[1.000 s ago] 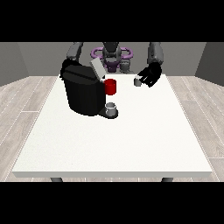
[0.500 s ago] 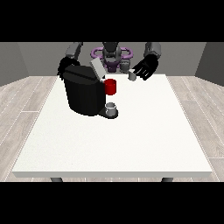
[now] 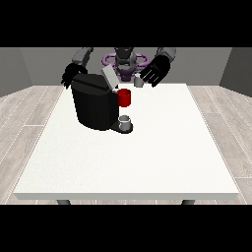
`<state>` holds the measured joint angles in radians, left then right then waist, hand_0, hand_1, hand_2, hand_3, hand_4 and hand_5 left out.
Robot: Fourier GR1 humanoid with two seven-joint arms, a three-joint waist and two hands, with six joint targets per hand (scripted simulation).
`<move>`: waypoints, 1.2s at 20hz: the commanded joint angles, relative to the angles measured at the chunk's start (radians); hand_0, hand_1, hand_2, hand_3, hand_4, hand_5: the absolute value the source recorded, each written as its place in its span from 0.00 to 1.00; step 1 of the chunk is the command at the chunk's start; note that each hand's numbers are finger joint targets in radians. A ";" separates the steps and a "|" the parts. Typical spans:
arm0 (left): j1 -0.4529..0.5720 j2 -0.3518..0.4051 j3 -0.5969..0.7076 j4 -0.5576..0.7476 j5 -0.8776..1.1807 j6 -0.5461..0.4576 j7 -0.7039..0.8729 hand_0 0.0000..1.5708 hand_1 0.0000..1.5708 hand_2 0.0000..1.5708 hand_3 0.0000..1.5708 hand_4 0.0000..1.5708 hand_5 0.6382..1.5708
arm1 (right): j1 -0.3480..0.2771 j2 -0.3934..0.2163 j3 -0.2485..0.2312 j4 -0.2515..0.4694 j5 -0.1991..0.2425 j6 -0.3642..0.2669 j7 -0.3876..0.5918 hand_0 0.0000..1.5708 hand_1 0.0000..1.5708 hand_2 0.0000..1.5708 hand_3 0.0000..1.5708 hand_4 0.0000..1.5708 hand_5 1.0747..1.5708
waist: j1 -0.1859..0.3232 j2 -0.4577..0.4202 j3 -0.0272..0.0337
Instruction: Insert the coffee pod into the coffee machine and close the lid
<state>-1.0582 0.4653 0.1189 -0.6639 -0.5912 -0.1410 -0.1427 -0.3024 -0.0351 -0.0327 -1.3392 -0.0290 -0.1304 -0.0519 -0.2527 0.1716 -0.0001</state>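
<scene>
Upper left of frame: black hand at the view's left [image 3: 70, 75] is hanging just behind the top corner of the boxy black coffee machine [image 3: 94, 102]; fingers seem to be drooping, holding nothing, but too small to be sure.

Centre-left: machine is sitting on the large white table [image 3: 147, 157] w/ its flat grey lid [image 3: 110, 78] tilting up, i.e. open. A red cylindrical part [image 3: 124, 97] is sticking out at the machine's front, and a small grey cup [image 3: 125, 121] is standing on the drip base below it.

Upper centre-right: black hand at the view's right [image 3: 156, 71] is hovering above the table's far edge, fingers curling round a small grey coffee pod [image 3: 139, 82], right of the lid and apart from it.

Risks, as I judge them:
- pod approaching off-line w/ the slot, catching the rim or the raised lid;
- pod slipping from the fingertips during the reach, landing on the table;
- hand nudging the lid shut before the pod is in.

Brands/labels/writing: none readable on anything.
</scene>
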 commanded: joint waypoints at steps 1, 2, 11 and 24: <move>-0.048 -0.010 0.011 0.016 -0.013 0.045 0.015 0.82 0.82 0.85 0.81 0.31 1.00 | -0.025 0.033 0.061 -0.054 0.035 -0.050 0.033 0.00 0.00 0.00 0.00 0.33 1.00 | -0.045 0.034 -0.0001; -0.070 -0.001 -0.006 -0.009 -0.025 0.020 0.023 0.80 0.80 0.84 0.80 0.31 1.00 | -0.061 -0.011 -0.027 -0.003 -0.012 -0.012 -0.005 0.00 0.00 0.00 0.00 0.32 1.00 | -0.018 0.053 0.0004; -0.102 -0.016 0.002 0.020 -0.022 -0.024 0.073 0.81 0.81 0.83 0.79 0.31 1.00 | 0.028 0.016 0.016 -0.023 0.029 -0.037 -0.019 0.00 0.00 0.00 0.00 0.34 1.00 | -0.044 0.009 0.0005; -0.085 -0.063 -0.024 0.033 -0.059 0.006 0.038 0.77 0.77 0.80 0.76 0.32 1.00 | -0.005 0.001 -0.003 -0.042 0.005 -0.027 0.024 0.00 0.00 0.00 0.00 0.32 1.00 | -0.033 0.037 0.0003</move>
<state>-1.1571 0.4335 0.1144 -0.6306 -0.6335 -0.1409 -0.1144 -0.3207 -0.0361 -0.0406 -1.3805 -0.0267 -0.1553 -0.0386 -0.2949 0.2325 0.0001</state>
